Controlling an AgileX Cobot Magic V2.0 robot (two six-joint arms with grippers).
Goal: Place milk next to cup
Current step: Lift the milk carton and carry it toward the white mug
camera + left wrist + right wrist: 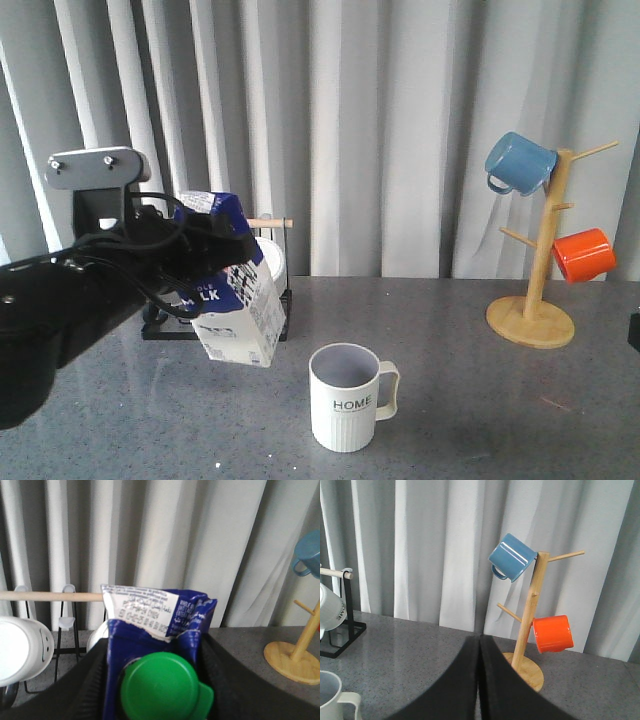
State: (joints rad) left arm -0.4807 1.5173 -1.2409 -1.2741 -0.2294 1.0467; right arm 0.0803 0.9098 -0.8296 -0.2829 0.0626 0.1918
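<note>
Front view: left hand (215, 262) pinches the tilted milk (238, 300) above the bench (480, 400), at ten o'clock from the cup (345, 398). Right hand (479, 680) pressed together. Next, probably: upright it, lower beside cup.

You see a milk (240, 300) carton of printed cardboard with a faint sheen, its top seam crimped paper, and its round green cap (160, 690) smooth plastic. The cup (347, 398) looks like glazed ceramic, smooth on the outside. Your table (480, 400) is grey, speckled like stone, slightly glossy. The mug tree (540, 270) is bare pale wood; its blue mug (512, 557) and orange mug (552, 634) are glazed and shiny. The rack (340, 625) has a matt black metal frame and a wooden bar, and the curtain (400, 120) is soft matt cloth
</note>
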